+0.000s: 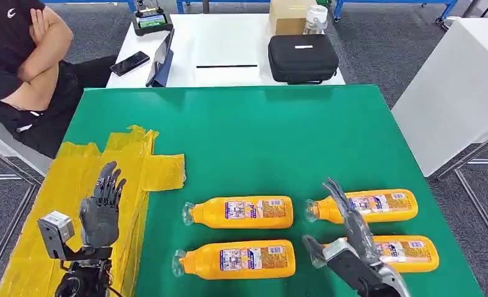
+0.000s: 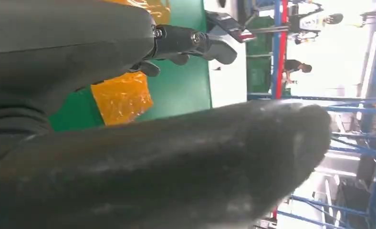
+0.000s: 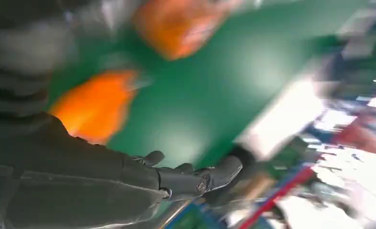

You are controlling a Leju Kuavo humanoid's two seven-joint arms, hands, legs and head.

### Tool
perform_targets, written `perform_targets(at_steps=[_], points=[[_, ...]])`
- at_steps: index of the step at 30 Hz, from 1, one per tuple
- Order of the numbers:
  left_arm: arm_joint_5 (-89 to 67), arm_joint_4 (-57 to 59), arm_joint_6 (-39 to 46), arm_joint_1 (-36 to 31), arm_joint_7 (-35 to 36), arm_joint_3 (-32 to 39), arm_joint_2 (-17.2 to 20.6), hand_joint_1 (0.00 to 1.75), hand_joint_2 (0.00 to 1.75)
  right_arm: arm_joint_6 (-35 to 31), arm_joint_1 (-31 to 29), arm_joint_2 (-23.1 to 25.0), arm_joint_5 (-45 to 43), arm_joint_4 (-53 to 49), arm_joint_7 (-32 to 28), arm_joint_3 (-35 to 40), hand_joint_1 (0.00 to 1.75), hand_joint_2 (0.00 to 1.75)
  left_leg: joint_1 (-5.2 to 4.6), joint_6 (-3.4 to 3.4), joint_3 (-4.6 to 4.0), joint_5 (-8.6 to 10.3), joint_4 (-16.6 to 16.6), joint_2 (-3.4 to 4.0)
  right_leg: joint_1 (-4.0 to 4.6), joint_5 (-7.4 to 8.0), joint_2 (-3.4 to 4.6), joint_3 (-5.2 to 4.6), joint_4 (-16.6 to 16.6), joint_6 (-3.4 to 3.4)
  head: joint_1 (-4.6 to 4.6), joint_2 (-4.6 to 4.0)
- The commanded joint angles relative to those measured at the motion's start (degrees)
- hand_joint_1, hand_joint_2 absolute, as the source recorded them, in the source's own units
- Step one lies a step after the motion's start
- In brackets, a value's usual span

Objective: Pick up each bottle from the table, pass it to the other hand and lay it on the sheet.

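We count four orange bottles lying on their sides on the green table, in two rows of two near its front edge, caps toward the left. The far-left bottle (image 1: pixel 241 212) and the near-left bottle (image 1: pixel 236 259) lie free in the middle. The far-right bottle (image 1: pixel 362 206) and the near-right bottle (image 1: pixel 402 252) lie toward the right edge, both partly behind our right hand (image 1: pixel 348 238).

One yellow sheet (image 1: pixel 56 185) covers the front left corner of the table, and no bottle lies on it yet — so we judge the task is at its beginning.

Our right hand is above the two right bottles with the fingers stretched and spread wide; it holds nothing. We think it is placed there to take one of these two, because they are on its own side. Its wrist view is blurred, so the exact distance to the bottles we cannot tell.

Our left hand (image 1: pixel 100 207) stands upright above the sheet, fingers apart and empty — probably it waits there to receive a bottle and lay it down.
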Motion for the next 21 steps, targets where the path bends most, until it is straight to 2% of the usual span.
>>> perform_targets(at_steps=[1,5,10,11,12,13,15,21], points=[[-1.53,5.58,-0.55,-2.37,1.09,0.99,-1.42,0.00,0.00,7.23,5.21,-1.79,18.47,-2.75,8.41,-14.79,0.00,1.75,-0.03,-0.09,0.29,-0.13,-0.02,0.04,0.00,-0.11,-0.20,0.32,-0.05,-0.03,0.00,0.00],[-1.39,6.67,-0.49,-2.15,1.08,0.84,-1.43,0.00,0.00,9.28,7.03,-1.23,19.98,-2.63,5.80,-20.67,0.00,1.75,-0.08,-0.11,0.33,-0.12,-0.05,-0.05,-0.06,-0.13,-0.32,0.32,-0.05,-0.06,-0.02,0.00],[-1.37,6.60,-0.44,-2.17,1.05,0.88,-1.42,0.00,0.00,9.42,6.78,-0.89,20.24,-2.62,5.66,-20.63,0.00,1.75,-0.08,-0.08,0.26,-0.11,-0.05,0.11,-0.07,-0.06,-0.12,0.22,-0.06,-0.03,-0.02,0.00],[-1.37,6.60,-0.44,-2.17,1.05,0.88,-1.42,0.00,0.00,9.42,6.78,-0.89,20.24,-2.62,5.66,-20.63,0.00,1.75,-0.04,-0.20,0.70,-0.34,-0.03,0.19,0.01,-0.24,-0.24,0.68,-0.11,-0.11,-0.02,0.00],[-1.37,6.60,-0.44,-2.17,1.05,0.88,-1.42,0.00,0.00,9.42,6.78,-0.89,20.24,-2.62,5.66,-20.63,0.00,1.75,-0.06,-0.12,0.36,-0.16,-0.04,0.14,-0.04,-0.09,-0.14,0.32,-0.07,-0.05,0.00,0.00],[-1.37,6.60,-0.44,-2.17,1.05,0.88,-1.42,0.00,0.00,9.42,6.78,-0.89,20.24,-2.62,5.66,-20.63,0.00,1.75,-0.05,-0.18,0.59,-0.27,-0.03,0.16,-0.01,-0.19,-0.22,0.56,-0.09,-0.09,-0.02,0.00],[-1.45,6.98,-0.42,-2.62,1.04,0.77,-1.48,0.00,0.00,9.84,6.89,-0.87,21.30,-2.72,6.17,-21.49,0.00,1.75,-0.06,-0.13,0.40,-0.17,-0.04,0.11,-0.04,-0.12,-0.18,0.34,-0.07,-0.06,-0.02,0.00],[-1.47,8.12,-0.47,-4.70,1.35,0.30,-1.83,0.00,0.00,15.70,5.20,-2.08,22.50,-0.32,4.36,-26.64,0.00,1.75,-0.09,-0.07,0.30,-0.09,-0.03,0.02,-0.09,-0.08,-0.22,0.12,-0.05,-0.02,0.00,0.00]])
